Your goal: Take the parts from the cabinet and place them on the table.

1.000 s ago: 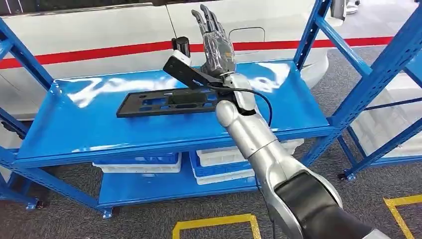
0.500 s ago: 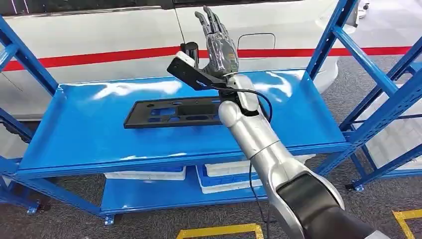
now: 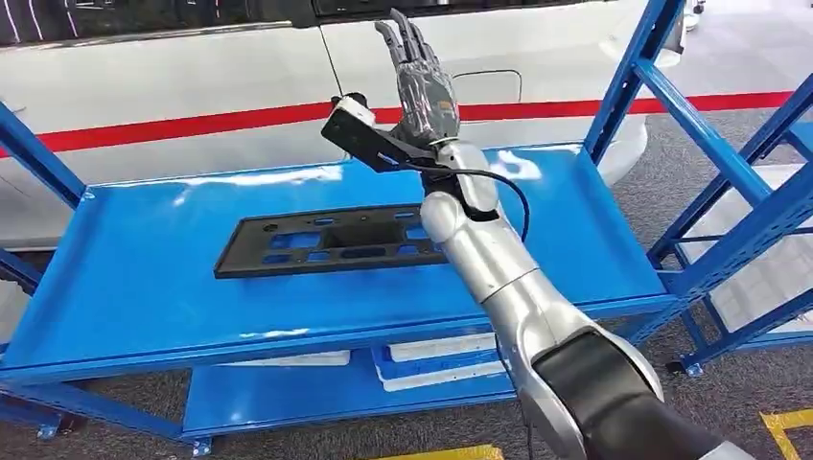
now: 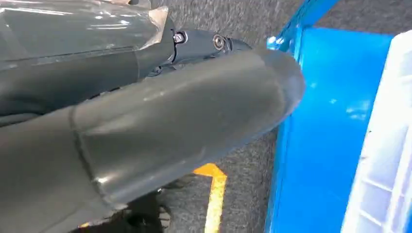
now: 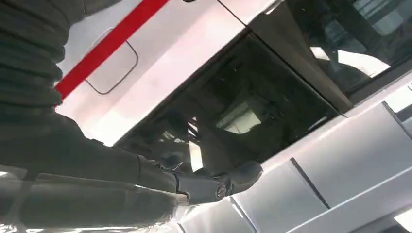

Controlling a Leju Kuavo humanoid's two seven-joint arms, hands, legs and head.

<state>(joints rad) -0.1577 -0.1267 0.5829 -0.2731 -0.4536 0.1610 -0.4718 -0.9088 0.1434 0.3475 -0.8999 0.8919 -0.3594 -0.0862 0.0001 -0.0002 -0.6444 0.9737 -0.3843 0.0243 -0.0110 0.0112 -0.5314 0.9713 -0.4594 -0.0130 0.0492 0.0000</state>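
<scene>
Head view had shifted as a whole against the earlier pictures, so the camera moved; the flat black perforated plastic panel (image 3: 336, 241) lay flat on the glossy blue steel top shelf (image 3: 144, 278) as before, untouched. Above the panel's right end, the right hand (image 3: 422, 81) stood raised with fingers straight and apart, holding nothing, still clear of the part. Left wrist view showed the left hand (image 4: 145, 136) close up as a grey thumb beside the shelf's lower blue edge; whether it was apart or closed I cannot tell. Behind the shelf stood a white car with a red stripe (image 3: 192, 105). Judging from this, the pick had not begun.
</scene>
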